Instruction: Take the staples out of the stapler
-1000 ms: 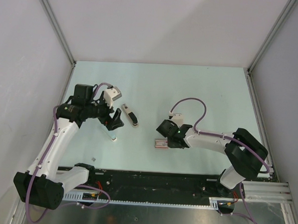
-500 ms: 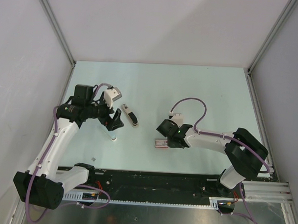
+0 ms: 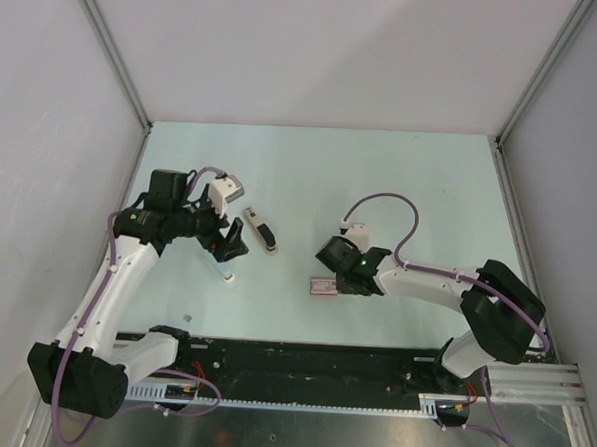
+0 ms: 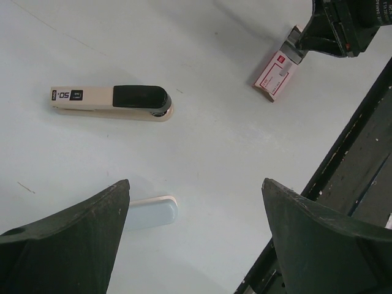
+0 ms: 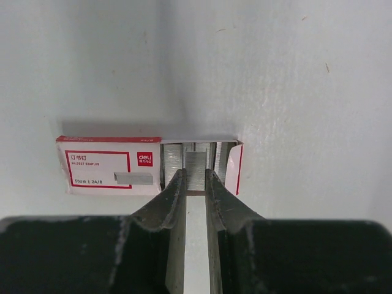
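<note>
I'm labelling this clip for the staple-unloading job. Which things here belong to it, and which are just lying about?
Job: stapler; staples, between the right end effector's fingers.
Lying about: red-and-white staple box; small pale-blue oblong piece, purpose unclear.

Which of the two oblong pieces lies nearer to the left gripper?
The plain pale-blue piece, right beside a finger of the left gripper; the beige-and-black piece lies farther off.
</note>
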`<state>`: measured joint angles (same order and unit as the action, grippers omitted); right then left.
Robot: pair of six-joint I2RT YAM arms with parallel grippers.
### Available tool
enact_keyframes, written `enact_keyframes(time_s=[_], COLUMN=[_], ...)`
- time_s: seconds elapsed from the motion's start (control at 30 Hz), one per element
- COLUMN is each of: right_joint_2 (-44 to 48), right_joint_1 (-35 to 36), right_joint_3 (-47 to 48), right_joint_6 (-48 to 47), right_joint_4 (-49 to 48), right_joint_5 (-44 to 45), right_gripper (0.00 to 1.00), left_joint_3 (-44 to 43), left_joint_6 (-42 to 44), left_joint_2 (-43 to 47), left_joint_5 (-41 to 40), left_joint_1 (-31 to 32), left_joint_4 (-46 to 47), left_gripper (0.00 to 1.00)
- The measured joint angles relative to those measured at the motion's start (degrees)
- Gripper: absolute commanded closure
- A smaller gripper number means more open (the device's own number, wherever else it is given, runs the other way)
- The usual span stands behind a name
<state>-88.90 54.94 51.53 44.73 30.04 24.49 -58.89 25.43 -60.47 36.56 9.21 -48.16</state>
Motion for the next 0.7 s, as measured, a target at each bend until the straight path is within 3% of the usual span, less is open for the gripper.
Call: enact_keyframes(time_s=[0.7], right_joint_2=[-2.2], right_joint_1=[0.0], right_joint_3=[0.0], right_joint_6=[-0.7], right_joint_4=[-1.6], right_joint_5=[-1.0], right_gripper=[1.0], left_joint_3=[0.1], left_joint_6=[0.0], left_joint_2=[0.2], left_joint_5=[0.1], left_joint_1=[0.0], left_joint_4=[0.0], left_gripper=[0.07])
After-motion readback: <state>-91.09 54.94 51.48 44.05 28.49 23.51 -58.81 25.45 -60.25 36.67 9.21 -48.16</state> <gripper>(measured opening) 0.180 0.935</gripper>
